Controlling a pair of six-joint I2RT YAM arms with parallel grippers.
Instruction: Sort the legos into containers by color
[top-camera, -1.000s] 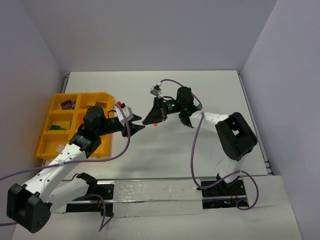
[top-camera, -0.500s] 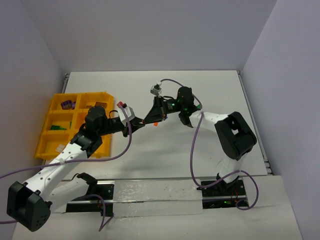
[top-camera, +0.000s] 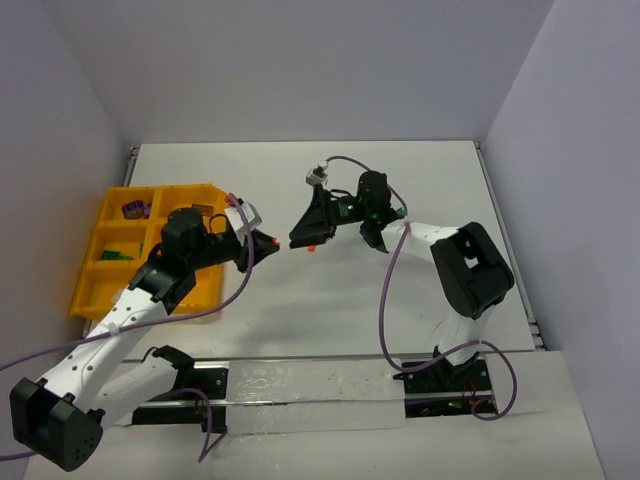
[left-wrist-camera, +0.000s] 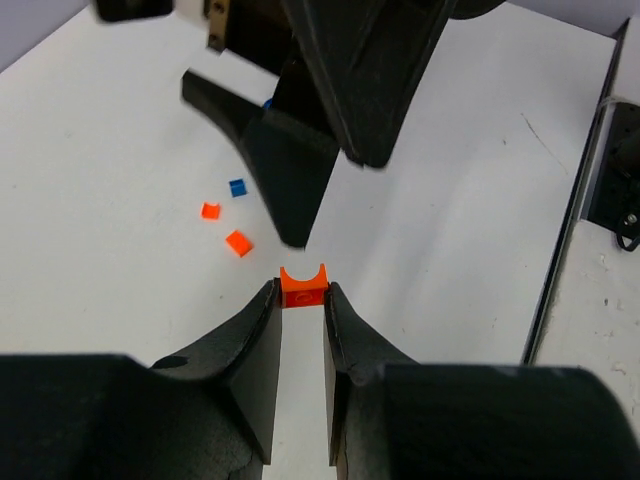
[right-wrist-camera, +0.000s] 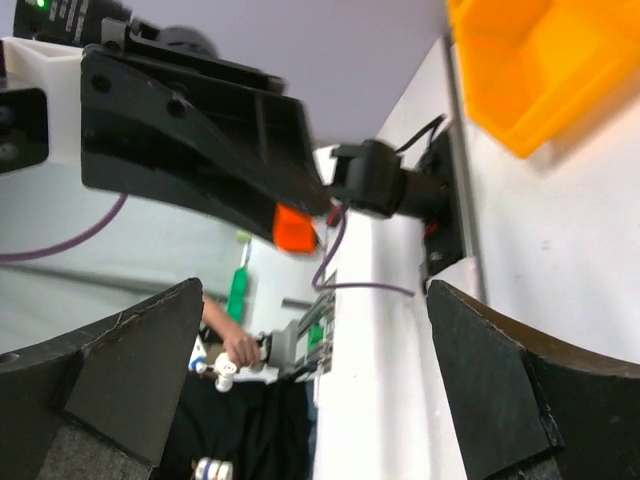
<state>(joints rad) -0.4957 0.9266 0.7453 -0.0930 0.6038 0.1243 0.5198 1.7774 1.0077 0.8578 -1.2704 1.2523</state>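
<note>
**Item 1. Yellow-orange plastic organizer tray** (top-camera: 90, 285). This is the landmark, at the far left of the white table (top-camera: 400, 290). It has rectangular compartments in two columns. Purple bits (top-camera: 134, 209) lie in the far-left compartment and green bits (top-camera: 114, 255) in the one nearer than that. The contents of the other bins are too small to tell.

**Item 2. Left gripper** (left-wrist-camera: 302, 300). It is just right of the tray's far right corner and points away from the tray. Its fingers are drawn in close, pinching Item 3 at their very tips.

**Item 3. Small orange-red plastic brick with a notched top** (left-wrist-camera: 303, 287). It is held off the table, right of the tray and outside every compartment.

**Item 4. Right gripper** (right-wrist-camera: 310, 370). It is farther right of the tray, facing the left gripper, with its tips near the brick. Its fingers are spread wide and hold nothing.

**Item 5. Loose pieces** on the table, well right of the tray and under the right gripper: two orange-red bits (left-wrist-camera: 238, 243) and one blue bit (left-wrist-camera: 237, 187).

**Step in hand (judged):** the brick rests with the left gripper alone, ready to be carried to a bin.

**Next move calls for:** swinging the left arm back over the tray and choosing the orange-red compartment. Which one that is cannot be told. Release should come low, as the tip grip looks slight.
</note>
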